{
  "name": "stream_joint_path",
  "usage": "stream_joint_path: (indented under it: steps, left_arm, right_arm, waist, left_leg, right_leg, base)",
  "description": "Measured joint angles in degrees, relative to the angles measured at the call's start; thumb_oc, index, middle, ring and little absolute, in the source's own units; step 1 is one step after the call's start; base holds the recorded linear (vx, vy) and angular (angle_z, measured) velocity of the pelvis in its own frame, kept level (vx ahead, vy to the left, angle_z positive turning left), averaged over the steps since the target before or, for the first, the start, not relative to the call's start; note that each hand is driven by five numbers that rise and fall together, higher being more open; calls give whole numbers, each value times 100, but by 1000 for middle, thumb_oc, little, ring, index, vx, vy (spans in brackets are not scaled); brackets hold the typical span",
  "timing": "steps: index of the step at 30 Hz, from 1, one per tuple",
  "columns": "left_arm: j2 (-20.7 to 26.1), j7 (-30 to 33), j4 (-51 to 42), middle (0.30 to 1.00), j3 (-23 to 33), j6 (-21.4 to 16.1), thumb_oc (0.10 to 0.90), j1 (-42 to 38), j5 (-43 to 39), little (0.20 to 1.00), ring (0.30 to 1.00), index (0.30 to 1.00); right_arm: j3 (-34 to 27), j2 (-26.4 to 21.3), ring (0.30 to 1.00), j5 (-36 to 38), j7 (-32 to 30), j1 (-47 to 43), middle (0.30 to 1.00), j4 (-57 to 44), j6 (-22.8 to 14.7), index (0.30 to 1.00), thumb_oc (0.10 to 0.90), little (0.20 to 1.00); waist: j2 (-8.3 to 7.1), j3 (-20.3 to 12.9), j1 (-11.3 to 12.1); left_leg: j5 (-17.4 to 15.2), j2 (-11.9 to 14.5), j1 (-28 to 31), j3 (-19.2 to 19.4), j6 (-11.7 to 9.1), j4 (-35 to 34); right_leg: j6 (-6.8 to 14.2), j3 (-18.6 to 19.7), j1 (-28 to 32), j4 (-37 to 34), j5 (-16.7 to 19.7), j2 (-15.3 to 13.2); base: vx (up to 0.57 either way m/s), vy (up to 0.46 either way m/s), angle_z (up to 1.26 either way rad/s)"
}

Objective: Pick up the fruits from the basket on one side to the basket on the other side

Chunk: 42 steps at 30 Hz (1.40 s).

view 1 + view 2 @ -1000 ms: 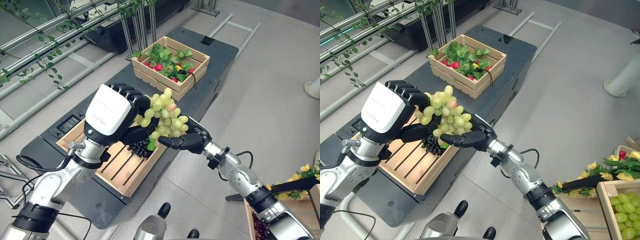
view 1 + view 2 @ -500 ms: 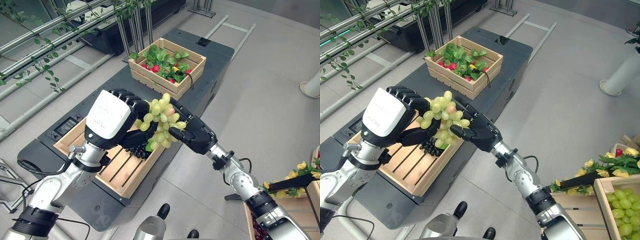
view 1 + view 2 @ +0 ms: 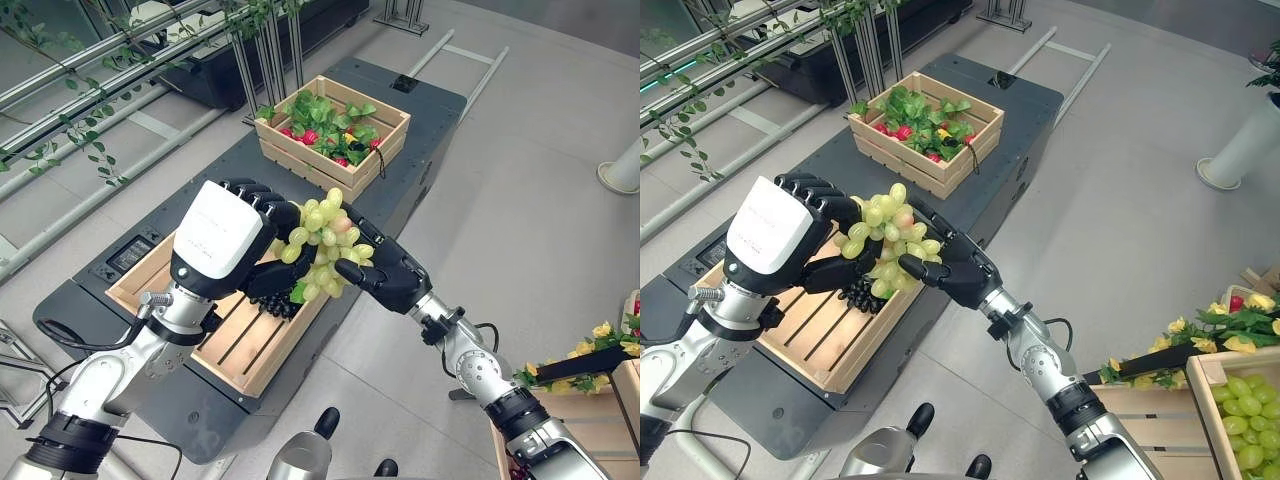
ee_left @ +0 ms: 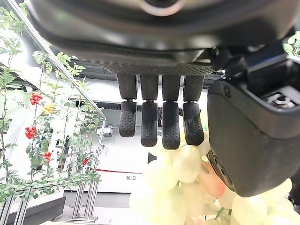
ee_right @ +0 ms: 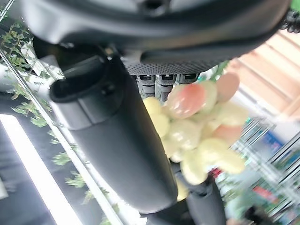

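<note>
Hands [image 3: 262, 262] [image 3: 385, 272] facing, fingers curled round grapes [image 3: 325, 237]

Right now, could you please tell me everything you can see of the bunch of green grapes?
The bunch of green grapes is a tight cluster of glossy pale yellow-green berries, one or two blushed pink. It hangs in the air above the near wooden crate, over a dark bunch lying inside. The left hand curls round it from one side; the right hand closes on it from the other.
</note>
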Motion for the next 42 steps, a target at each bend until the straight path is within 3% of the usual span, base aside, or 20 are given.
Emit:
stream_joint_path:
  steps: [4, 7, 8, 10, 22, 40, 42]
  left_arm:
    - [-3, -87, -11, 300, -96, 1, 400, -1, -55, 300, 300, 300]
    - [-4, -169, -25, 300, -158, 15, 400, -3, -60, 300, 300, 300]
    - [-4, -176, -25, 300, -177, 15, 400, -2, -63, 300, 300, 300]
    - [-9, -242, -39, 300, -263, 15, 400, -3, -131, 300, 300, 300]
    - [-10, -336, -195, 300, -337, -2, 400, -4, -279, 300, 300, 300]
    - [-10, -338, -195, 300, -337, -2, 400, -4, -279, 300, 300, 300]
    - [-10, -338, -195, 300, -337, -1, 400, -4, -279, 300, 300, 300]
  right_arm:
    - [126, -139, 900, -844, -393, -17, 900, -1, -7, 900, 800, 900]
    - [256, -264, 900, -1072, -673, -24, 900, 8, -7, 900, 800, 900]
    - [255, -261, 735, -1084, -704, -24, 735, 7, -7, 735, 690, 735]
    - [263, -244, 300, -1237, -885, -26, 300, 6, -7, 300, 400, 300]
    - [289, -143, 300, -1229, -1300, -25, 300, 7, -7, 300, 400, 300]
    - [288, -88, 300, -1208, -1302, -23, 300, 7, -8, 300, 400, 300]
    - [288, -88, 900, -1208, -1302, -23, 900, 7, -8, 900, 800, 900]
  waist:
    - [-53, -35, -1]
    - [-85, -55, -6]
    - [-86, -55, -7]
    - [-88, -57, -4]
    - [-88, -56, -24]
    - [-86, -57, -26]
    - [-86, -57, -26]
  left_leg:
    - [0, -1, 0, 1, 0, -2]
    - [0, 1, 0, 1, 0, -2]
    - [0, 0, 2, 2, 0, -2]
    - [0, -1, 7, 8, 0, -2]
    - [0, -2, 15, 24, 0, -8]
    - [0, -3, 14, 32, 1, -20]
    - [0, -3, 14, 34, 1, -20]
  right_leg:
    - [0, 1, -2, 0, 0, -2]
    - [1, 1, -3, 0, 0, -1]
    - [1, 4, -2, 0, 0, -1]
    - [1, 25, -1, 0, 2, 0]
    - [3, 71, -11, 0, 5, 0]
    - [3, 79, -22, 0, 5, -2]
    - [3, 80, -22, 0, 5, -2]
  base:
    - [0, 0, 0]
    - [0, 0, 0]
    - [0, 0, 0]
    - [0, 0, 0]
    - [0, 0, 0]
    - [0, 0, 0]
    - [0, 0, 0]
